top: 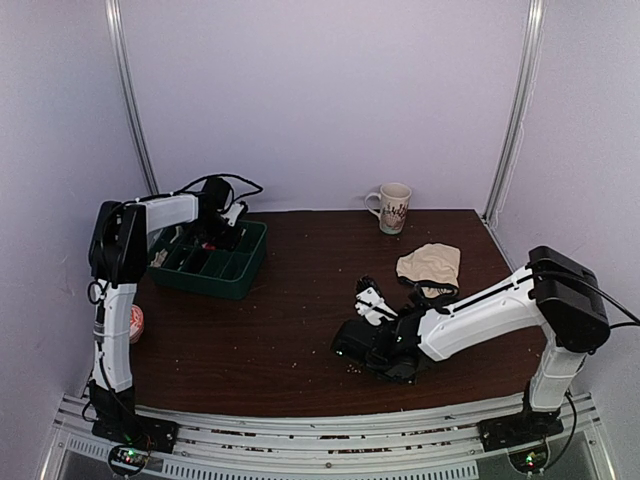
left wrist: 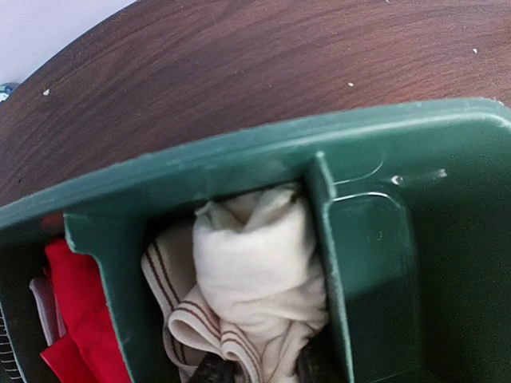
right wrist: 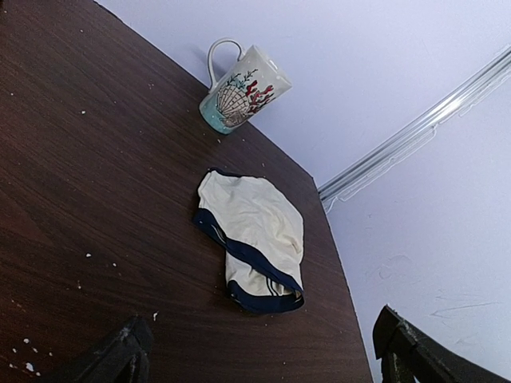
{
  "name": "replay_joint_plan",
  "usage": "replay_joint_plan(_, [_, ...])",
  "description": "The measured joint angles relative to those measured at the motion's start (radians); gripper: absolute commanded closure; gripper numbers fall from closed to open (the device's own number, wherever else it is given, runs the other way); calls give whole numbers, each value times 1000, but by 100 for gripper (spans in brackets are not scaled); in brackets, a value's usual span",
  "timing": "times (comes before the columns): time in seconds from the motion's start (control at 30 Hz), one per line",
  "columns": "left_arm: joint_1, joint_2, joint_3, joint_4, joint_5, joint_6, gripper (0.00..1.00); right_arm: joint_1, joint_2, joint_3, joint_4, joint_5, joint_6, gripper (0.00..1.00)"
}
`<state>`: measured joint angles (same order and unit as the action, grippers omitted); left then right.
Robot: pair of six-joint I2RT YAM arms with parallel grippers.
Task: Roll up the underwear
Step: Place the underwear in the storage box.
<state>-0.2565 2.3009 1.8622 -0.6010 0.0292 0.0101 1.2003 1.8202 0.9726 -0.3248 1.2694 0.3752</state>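
A cream underwear with a navy waistband (right wrist: 254,231) lies flat and unrolled on the dark wooden table, also seen in the top view (top: 430,264). My right gripper (right wrist: 263,363) is open and empty, low over the table a little short of it; in the top view it (top: 371,299) lies left of the garment. A rolled white underwear with a brown-striped band (left wrist: 255,279) sits in a compartment of the green divided bin (left wrist: 239,155). My left gripper (left wrist: 263,371) reaches into that compartment (top: 215,236), its fingertips pinching the roll's near end.
A painted mug (top: 390,207) stands at the back edge, also in the right wrist view (right wrist: 238,94). Red cloth (left wrist: 80,311) fills the neighbouring bin compartment. A red-and-white round object (top: 135,322) lies beside the left arm. Crumbs dot the table.
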Motion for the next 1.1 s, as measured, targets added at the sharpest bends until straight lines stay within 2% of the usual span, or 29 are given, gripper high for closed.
replay_joint_plan(0.27, [0, 2, 33, -25, -37, 30, 53, 0, 6, 5, -2, 8, 1, 0])
replay_joint_plan(0.47, [3, 1, 55, -40, -38, 34, 49, 2, 9, 5, -9, 12, 10, 0])
replay_joint_plan(0.97, [8, -20, 72, -52, -31, 40, 46, 6, 17, 7, -9, 14, 16, 0])
replay_joint_plan(1.07, [9, -24, 73, -50, -31, 45, 50, 6, 19, 7, -10, 14, 16, 0])
replay_joint_plan(1.1, [9, -26, 73, -49, -31, 45, 54, 6, 19, 7, -10, 14, 16, 0])
